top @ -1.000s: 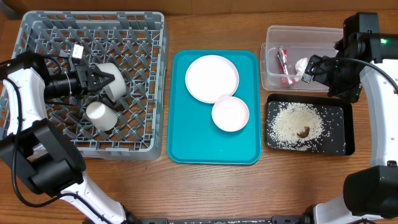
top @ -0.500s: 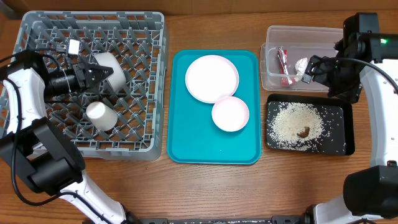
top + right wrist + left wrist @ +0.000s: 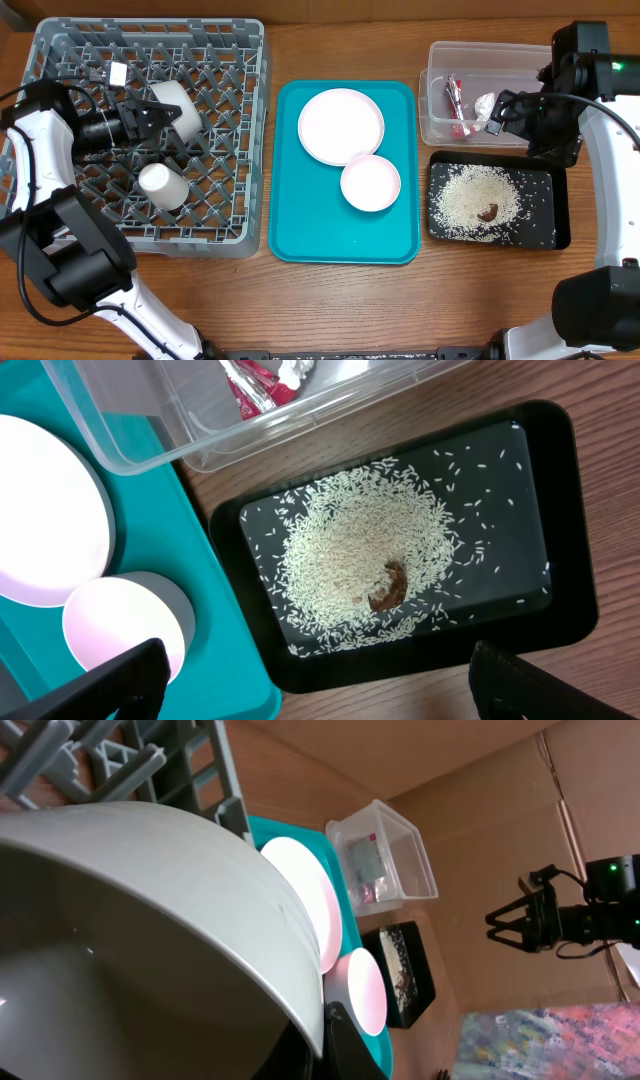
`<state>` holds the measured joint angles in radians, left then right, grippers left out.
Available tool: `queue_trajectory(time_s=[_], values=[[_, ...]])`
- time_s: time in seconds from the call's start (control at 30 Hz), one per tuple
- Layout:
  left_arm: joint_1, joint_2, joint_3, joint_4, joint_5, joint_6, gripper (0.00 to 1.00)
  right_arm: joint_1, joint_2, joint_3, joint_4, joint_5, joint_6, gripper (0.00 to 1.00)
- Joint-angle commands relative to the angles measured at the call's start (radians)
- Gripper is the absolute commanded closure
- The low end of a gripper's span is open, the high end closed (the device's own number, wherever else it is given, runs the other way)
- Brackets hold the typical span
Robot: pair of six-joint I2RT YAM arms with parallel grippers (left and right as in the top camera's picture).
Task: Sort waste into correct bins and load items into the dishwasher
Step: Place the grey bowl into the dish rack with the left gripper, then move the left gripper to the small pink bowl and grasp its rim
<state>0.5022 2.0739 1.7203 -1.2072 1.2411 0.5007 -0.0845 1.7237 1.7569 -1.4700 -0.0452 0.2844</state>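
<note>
Loading rack [image 3: 60, 45]. Left fingers [image 3: 147, 113] pinch white bowl [image 3: 172, 102] rim, bowl tilted over rack's far half, near cup [image 3: 163, 184]. Next: seat bowl, let go. Right fingers [image 3: 120, 680] wide, empty, above black tray [image 3: 560, 510].

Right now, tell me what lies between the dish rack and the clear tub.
The teal tray, holding the white plate and small bowl; the overhead view shows it.

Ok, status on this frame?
Left end effector shut on white bowl, in rack. Right end effector open, over tub. Plate, small bowl on tray; nothing blocking.
</note>
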Motion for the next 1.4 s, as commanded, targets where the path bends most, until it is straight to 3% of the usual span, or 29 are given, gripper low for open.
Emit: queue_trajectory(time_s=[0.0,0.13,0.3,0.57,0.63,0.73,0.77,0.8,0.83,1.07,1.23,1.37], values=[[0.001,0.042,-0.001,-0.005,-0.018,0.008,0.96,-0.004,-0.020,0.024,0.001,-0.005,0.004,0.03],[0.006,0.056,-0.002,-0.032,-0.072,0.008,0.93,-0.004,-0.020,0.024,0.000,-0.005,0.004,0.03],[0.029,0.056,-0.001,-0.071,-0.161,0.007,0.74,-0.004,-0.020,0.024,0.001,-0.005,0.004,0.02],[0.093,0.010,0.019,-0.074,-0.334,-0.132,0.65,-0.004,-0.020,0.024,0.000,-0.005,0.004,0.03],[0.106,-0.023,0.027,-0.070,-0.388,-0.176,0.52,-0.004,-0.020,0.024,0.001,-0.004,0.004,0.03],[0.113,-0.082,0.030,-0.055,-0.470,-0.244,0.50,-0.004,-0.020,0.024,0.001,-0.005,0.004,0.02],[0.113,-0.103,0.030,-0.049,-0.489,-0.255,0.36,-0.004,-0.020,0.024,0.001,-0.005,0.004,0.03],[0.113,-0.123,0.030,-0.044,-0.508,-0.271,0.12,-0.004,-0.020,0.024,0.001,-0.005,0.004,0.03],[0.111,-0.146,0.030,-0.039,-0.531,-0.293,0.09,-0.004,-0.020,0.024,0.001,-0.004,0.004,0.02],[0.066,-0.291,0.030,-0.045,-0.543,-0.326,0.02,-0.004,-0.020,0.024,-0.003,-0.005,0.003,0.02],[-0.073,-0.395,0.030,-0.039,-0.576,-0.327,0.00,-0.004,-0.020,0.024,-0.012,-0.003,0.003,0.01],[-0.246,-0.428,0.030,-0.021,-0.708,-0.397,0.00,-0.004,-0.020,0.024,-0.026,0.019,0.005,0.00]])
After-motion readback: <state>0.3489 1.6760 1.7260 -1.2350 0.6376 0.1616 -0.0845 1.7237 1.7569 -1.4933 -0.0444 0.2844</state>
